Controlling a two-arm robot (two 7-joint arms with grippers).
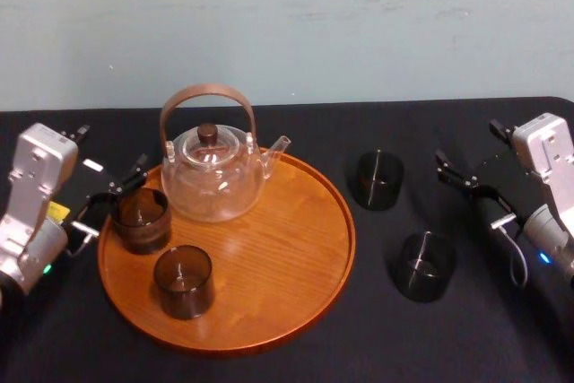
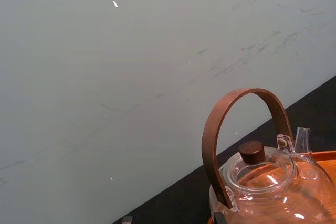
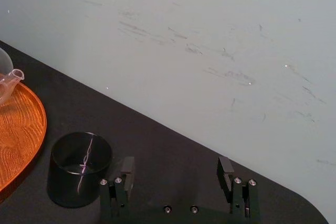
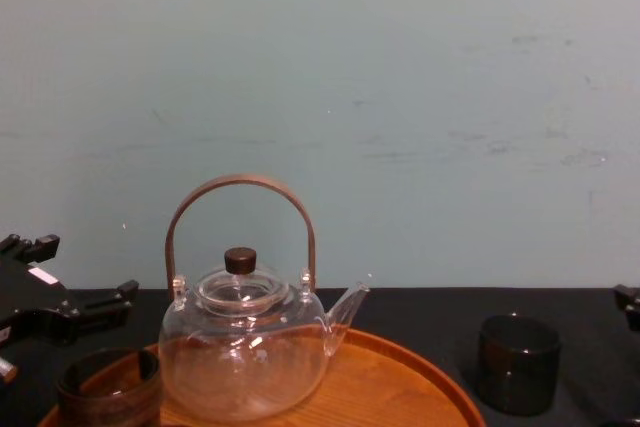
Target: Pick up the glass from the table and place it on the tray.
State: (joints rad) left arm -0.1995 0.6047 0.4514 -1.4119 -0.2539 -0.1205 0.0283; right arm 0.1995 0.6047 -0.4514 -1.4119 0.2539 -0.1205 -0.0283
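Two dark glasses stand on the black table right of the tray: a far glass point(image 1: 377, 179) and a near glass point(image 1: 423, 265). The round wooden tray point(image 1: 269, 257) carries a clear teapot point(image 1: 213, 177) and two more dark glasses, one at its left edge point(image 1: 141, 219) and one nearer the front point(image 1: 183, 281). My right gripper point(image 1: 475, 154) is open, right of the far glass. In the right wrist view that glass point(image 3: 80, 167) stands just outside one finger point(image 3: 126, 169), not between them. My left gripper point(image 1: 112, 196) is open just left of the tray-edge glass.
A pale wall rises behind the table. The teapot's tall brown handle point(image 4: 240, 192) arches above the tray's back left part. Bare black cloth point(image 1: 502, 329) lies right of and in front of the two table glasses.
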